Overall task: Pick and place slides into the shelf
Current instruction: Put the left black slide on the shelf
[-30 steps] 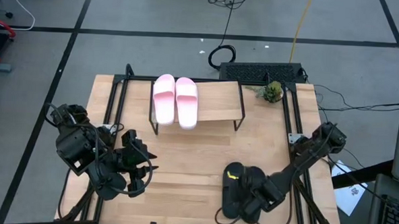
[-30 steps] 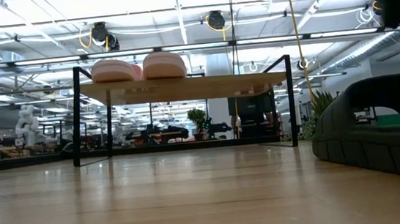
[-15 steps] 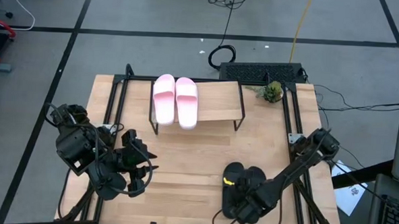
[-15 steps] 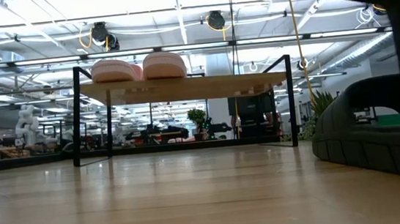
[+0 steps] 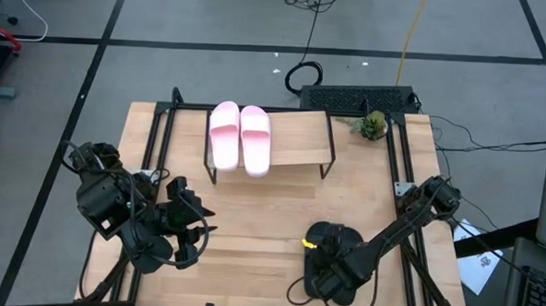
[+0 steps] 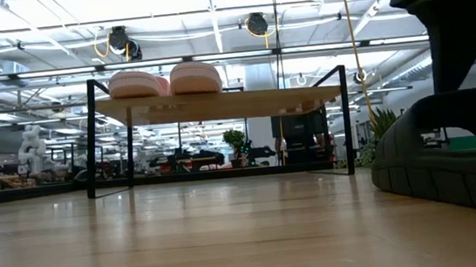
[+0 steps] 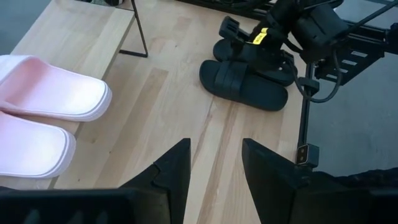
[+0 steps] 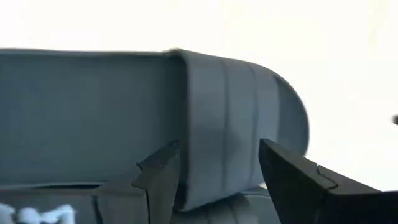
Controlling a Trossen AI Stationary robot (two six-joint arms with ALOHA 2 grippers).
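Wooden tabletop [image 5: 252,217] fills your high view, with grey floor and cables around it. At its far edge stands the shelf [image 5: 297,140], and you have both pale pink slides [image 5: 240,138] lying side by side on the left half of its board; the right half is bare wood. Your two black slides [image 7: 249,71] sit together on the tabletop near the front right, well apart from the shelf (the left wrist view shows them best, one partly overlapping the other).

Your right gripper [image 5: 328,266] is down over those black slides. In the right wrist view its fingers [image 8: 158,177] are spread apart with the strap of a black slide directly ahead of them, and you can see nothing pinched between them.

Your left gripper [image 5: 191,228] waits over the front left of the tabletop, its fingers [image 7: 174,171] parted and empty, looking across toward the black pair.
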